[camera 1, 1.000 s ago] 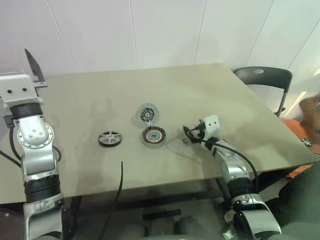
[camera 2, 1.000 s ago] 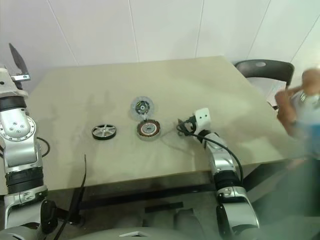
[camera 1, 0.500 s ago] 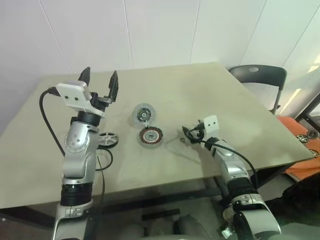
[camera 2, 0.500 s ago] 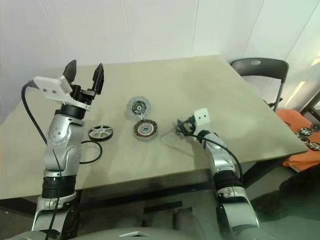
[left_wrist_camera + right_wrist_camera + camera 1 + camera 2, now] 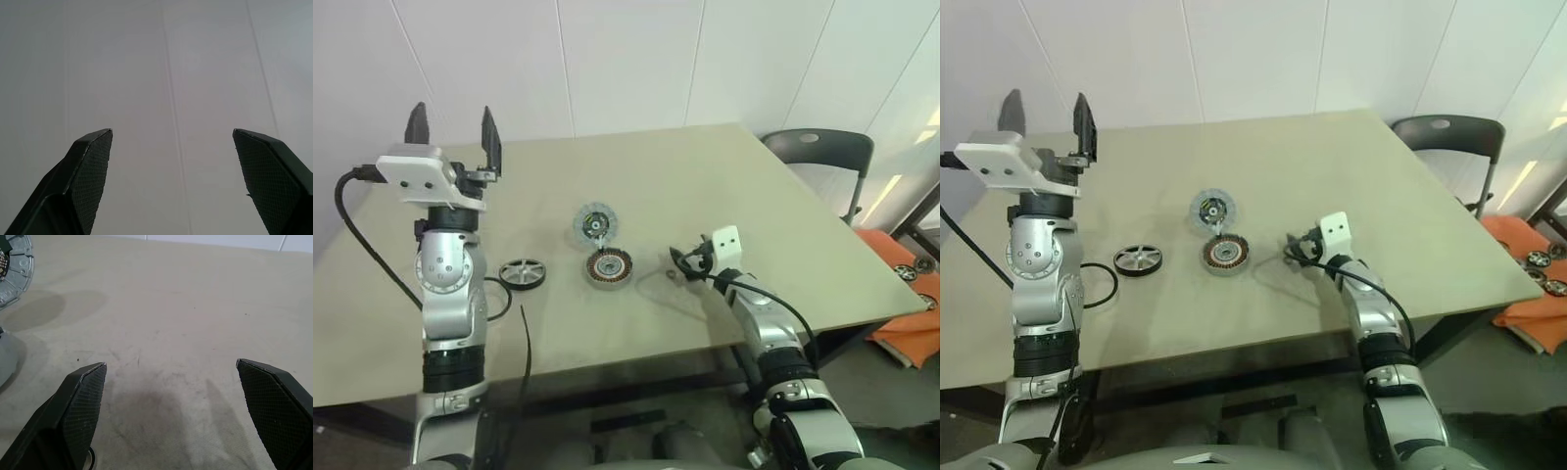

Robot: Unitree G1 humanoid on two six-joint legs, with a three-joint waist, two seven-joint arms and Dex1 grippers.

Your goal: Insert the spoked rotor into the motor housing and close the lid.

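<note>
Spreading wide and beige, the counter (image 5: 724, 186), backing onto a white panelled wall (image 5: 636, 59). Standing past the far right corner, a dark chair (image 5: 822, 157); lying on the floor at far right, something orange (image 5: 901, 284). Resting mid-counter, the motor housing (image 5: 610, 267), with a round grey lid (image 5: 595, 224) touching its far side and the spoked rotor (image 5: 526, 272) lying apart to its left. Looping beside the rotor, a black cable (image 5: 499, 299). Hovering raised over the left side, left gripper (image 5: 452, 131), jaws released, grasping nothing. Resting low just right of the housing, right gripper (image 5: 183, 396), jaws likewise spread and empty.
</note>
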